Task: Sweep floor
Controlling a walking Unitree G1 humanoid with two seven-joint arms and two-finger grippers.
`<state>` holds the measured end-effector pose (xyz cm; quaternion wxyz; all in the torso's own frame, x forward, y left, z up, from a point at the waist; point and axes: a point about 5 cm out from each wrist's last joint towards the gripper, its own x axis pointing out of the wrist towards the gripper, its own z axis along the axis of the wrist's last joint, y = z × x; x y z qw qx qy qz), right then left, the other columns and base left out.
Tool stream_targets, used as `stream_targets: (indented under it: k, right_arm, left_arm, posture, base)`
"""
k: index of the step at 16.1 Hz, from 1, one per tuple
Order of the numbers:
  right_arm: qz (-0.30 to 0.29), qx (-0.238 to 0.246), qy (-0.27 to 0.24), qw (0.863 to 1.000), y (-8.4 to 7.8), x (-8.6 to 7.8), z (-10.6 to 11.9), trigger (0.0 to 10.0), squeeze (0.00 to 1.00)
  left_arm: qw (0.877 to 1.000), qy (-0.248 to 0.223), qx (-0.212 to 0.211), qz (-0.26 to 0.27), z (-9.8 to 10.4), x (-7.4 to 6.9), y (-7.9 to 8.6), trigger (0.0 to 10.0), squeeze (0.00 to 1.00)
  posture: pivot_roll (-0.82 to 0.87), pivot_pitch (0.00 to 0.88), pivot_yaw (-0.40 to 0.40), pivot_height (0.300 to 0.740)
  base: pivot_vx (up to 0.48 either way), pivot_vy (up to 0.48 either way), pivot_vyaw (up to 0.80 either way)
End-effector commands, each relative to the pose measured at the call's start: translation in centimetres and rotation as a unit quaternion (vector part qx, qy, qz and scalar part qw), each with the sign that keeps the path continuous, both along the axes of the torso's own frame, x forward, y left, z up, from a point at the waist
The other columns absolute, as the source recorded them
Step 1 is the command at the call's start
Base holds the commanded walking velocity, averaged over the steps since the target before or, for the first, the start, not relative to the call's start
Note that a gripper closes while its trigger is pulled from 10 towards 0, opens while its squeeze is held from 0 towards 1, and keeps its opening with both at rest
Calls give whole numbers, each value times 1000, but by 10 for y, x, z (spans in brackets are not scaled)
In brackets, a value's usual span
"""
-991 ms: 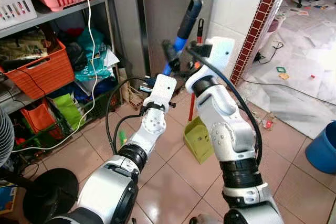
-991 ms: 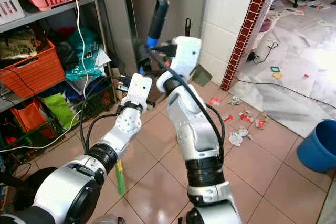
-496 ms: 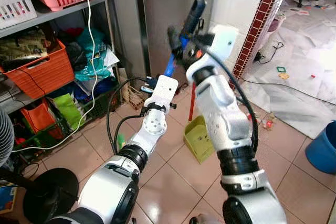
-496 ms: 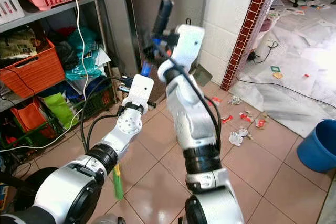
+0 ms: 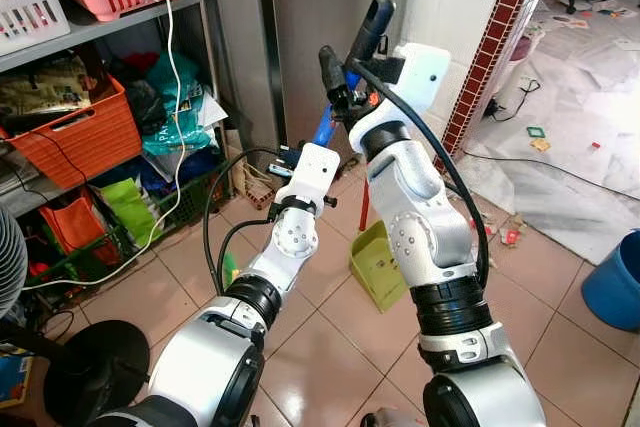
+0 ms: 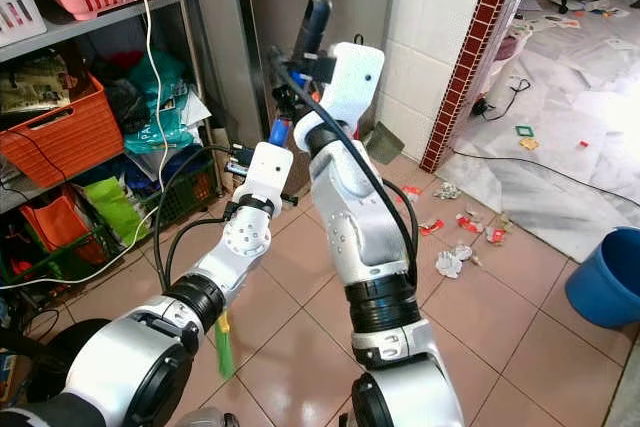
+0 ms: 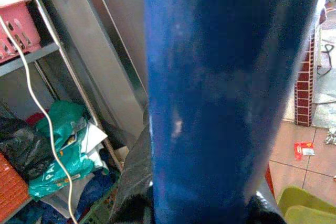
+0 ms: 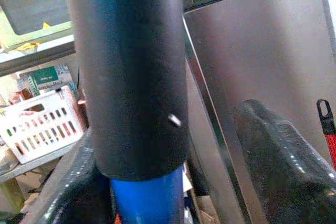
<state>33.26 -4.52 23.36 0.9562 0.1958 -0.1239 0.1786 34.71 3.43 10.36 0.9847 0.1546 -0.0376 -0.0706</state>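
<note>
1. Up by the steel panel, in the left eye view, the broom [image 5: 352,65] stands nearly upright, its long axis tipped a little toward the tiled wall. The right gripper [image 5: 340,72] sits high on it, just under the black cap; the left gripper [image 5: 290,162] sits lower on the blue shaft. A green dustpan [image 5: 377,262] waits on the tiles below.

2. Over in the right eye view, same picture: the handle runs up between both wrists. Litter [image 6: 455,247] lies scattered on the floor off to the robot's right, near the blue bucket [image 6: 605,289]. That's the direction the sweep has to go, by my reading, and the right arm is the nearer one to it.

3. Left wrist view now: the blue shaft crosses right in front of the lens, pressed close. The fingers [image 7: 131,211] barely peek in at the edge, so whether they're clamped I can't tell.

4. Right wrist view: the cap and a bit of blue sit between the two fingers [image 8: 278,145], hard against one. The other stands off to the side with a clear gap, so this grip reads as wide, cradling rather than squeezing. I'd say it needs to close before any stroke.
</note>
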Motion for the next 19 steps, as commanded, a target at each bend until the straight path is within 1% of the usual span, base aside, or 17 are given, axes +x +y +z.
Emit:
stream_targets:
  k: [1,3,5,9,10,11,13,17,18,19]
  right_arm:
    - [42,58,-36,997,29,-12,31,0,0]
    - [44,49,-22,998,28,-15,21,0,0]
    - [45,45,-13,998,28,-17,16,0,0]
    - [48,44,-10,998,29,-16,16,0,0]
    - [51,40,-5,998,30,-17,13,0,0]
    - [53,35,8,998,31,-17,6,0,0]
    - [56,37,20,998,32,-17,2,0,0]
    - [83,20,42,995,39,-19,-7,0,0]
    - [81,18,44,996,38,-19,-8,0,0]
    - [77,17,43,996,37,-18,-8,0,0]
  left_arm:
    - [1000,-12,9,0,4,2,-1,7294,0]
    - [1000,-10,9,0,4,2,-2,7529,0]
    - [1000,-9,10,-1,4,1,-2,7686,0]
    - [1000,-9,9,-1,3,1,-2,8078,0]
    - [1000,-9,9,-1,3,1,-2,8157,0]
    - [1000,-9,9,-1,3,1,-2,8118,0]
    - [1000,-9,9,-1,3,1,-2,8196,0]
    - [1000,-8,9,-3,3,1,-3,8392,0]
    - [999,14,-29,-38,2,0,-6,10000,1000]
    - [996,21,-47,-73,2,-2,-10,10000,1000]
  posture:
    - [-165,0,24,740]
    - [-169,0,24,740]
    - [-170,0,24,740]
    - [-169,0,24,740]
    - [-169,0,24,740]
    - [-169,0,24,740]
    - [-169,0,23,740]
    - [-170,0,23,740]
    - [-169,0,22,740]
    - [-166,0,20,740]
  base:
    - [0,0,0]
    - [0,0,0]
    - [0,0,0]
    - [0,0,0]
    - [0,0,0]
    - [0,0,0]
    - [0,0,0]
    - [0,0,0]
    - [0,0,0]
    - [0,0,0]
